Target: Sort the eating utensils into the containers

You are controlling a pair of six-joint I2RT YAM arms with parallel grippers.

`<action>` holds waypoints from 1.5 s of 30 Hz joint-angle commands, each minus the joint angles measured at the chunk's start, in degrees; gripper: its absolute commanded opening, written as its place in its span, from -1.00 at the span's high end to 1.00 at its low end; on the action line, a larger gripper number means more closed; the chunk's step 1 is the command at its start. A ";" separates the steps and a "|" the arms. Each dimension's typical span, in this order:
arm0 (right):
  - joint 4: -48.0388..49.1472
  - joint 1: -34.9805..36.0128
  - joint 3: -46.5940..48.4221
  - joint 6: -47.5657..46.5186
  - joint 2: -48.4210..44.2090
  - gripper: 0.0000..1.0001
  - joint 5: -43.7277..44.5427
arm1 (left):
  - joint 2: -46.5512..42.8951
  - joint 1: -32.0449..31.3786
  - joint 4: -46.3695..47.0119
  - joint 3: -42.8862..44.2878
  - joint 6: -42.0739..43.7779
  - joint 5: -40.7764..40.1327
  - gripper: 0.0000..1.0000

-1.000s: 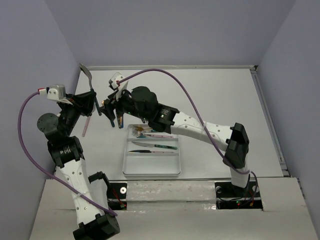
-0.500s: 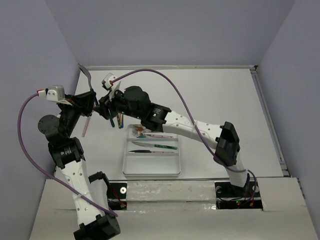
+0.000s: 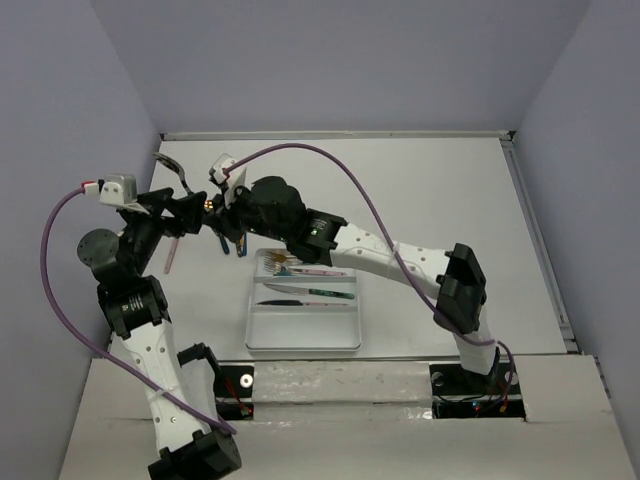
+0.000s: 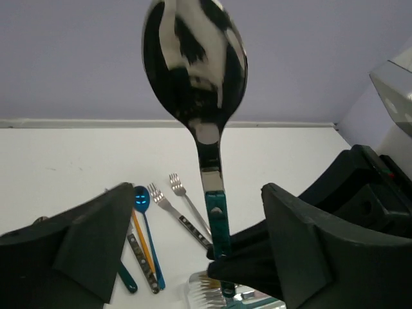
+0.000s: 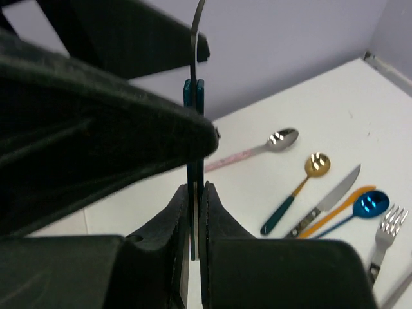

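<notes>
Overhead view from behind; two wrist close-ups on the same spoon (image 4: 193, 71).

Surface: white table (image 3: 450, 200), matte | Surround: pale lavender back wall (image 3: 340, 60), left wall (image 3: 50, 120) and right wall (image 3: 600, 150) closing it in on three sides | Far edge: thin metal rail (image 3: 340, 134) beneath the back wall | Near edge: pale board (image 3: 340, 400) across the front

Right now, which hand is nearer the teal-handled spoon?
Right. The right hand is shut on the teal handle of the spoon; the left hand stands open around it, not touching.
</notes>
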 commanded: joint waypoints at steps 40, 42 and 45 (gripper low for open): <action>-48.90 -3.82 -34.43 -23.54 -11.92 1.00 -25.45 | 6.41 0.00 -22.50 6.98 27.48 -11.15 -0.98; -48.82 -3.82 -33.90 -23.54 -11.04 0.90 -24.14 | 6.49 0.08 -22.59 7.06 27.65 -11.15 -0.98; -48.38 -3.82 -33.45 -23.19 -10.16 0.61 -21.85 | 6.41 0.08 -22.59 6.98 27.74 -11.06 -0.98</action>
